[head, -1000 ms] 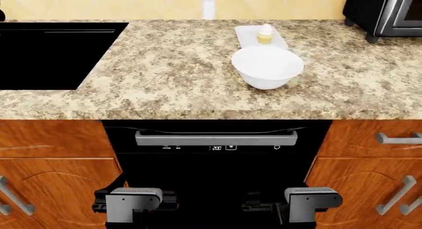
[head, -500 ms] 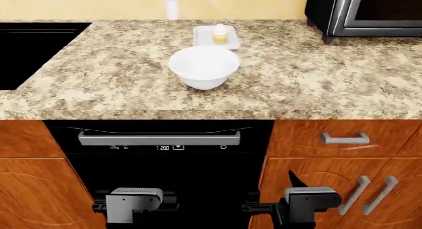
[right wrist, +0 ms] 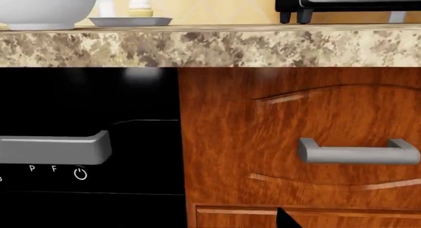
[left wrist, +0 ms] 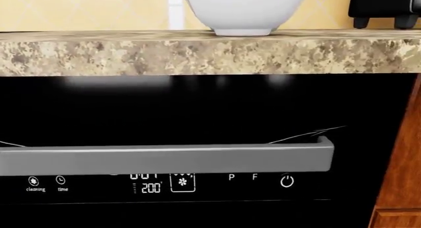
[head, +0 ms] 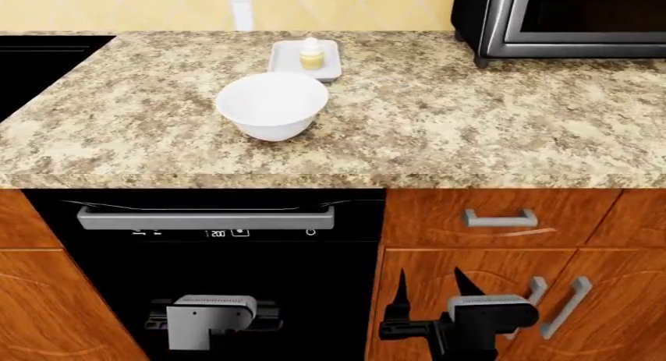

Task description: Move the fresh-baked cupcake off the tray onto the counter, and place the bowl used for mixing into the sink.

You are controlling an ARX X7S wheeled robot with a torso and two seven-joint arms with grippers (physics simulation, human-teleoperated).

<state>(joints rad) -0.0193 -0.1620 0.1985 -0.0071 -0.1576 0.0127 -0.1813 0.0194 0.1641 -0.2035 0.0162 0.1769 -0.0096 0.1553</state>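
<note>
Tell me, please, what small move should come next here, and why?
Probably raise the right hand toward the cupcake. Both hands hang low before the cabinet fronts, below the counter; the cupcake sits on the tray behind the bowl, both untouched.

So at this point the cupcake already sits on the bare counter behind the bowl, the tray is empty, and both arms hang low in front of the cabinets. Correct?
Not quite. The cupcake is still on the tray, not on the bare counter; the head view shows it, and the right wrist view confirms it. The rest holds: it is behind the bowl, and both arms hang low in front of the cabinets.
</note>
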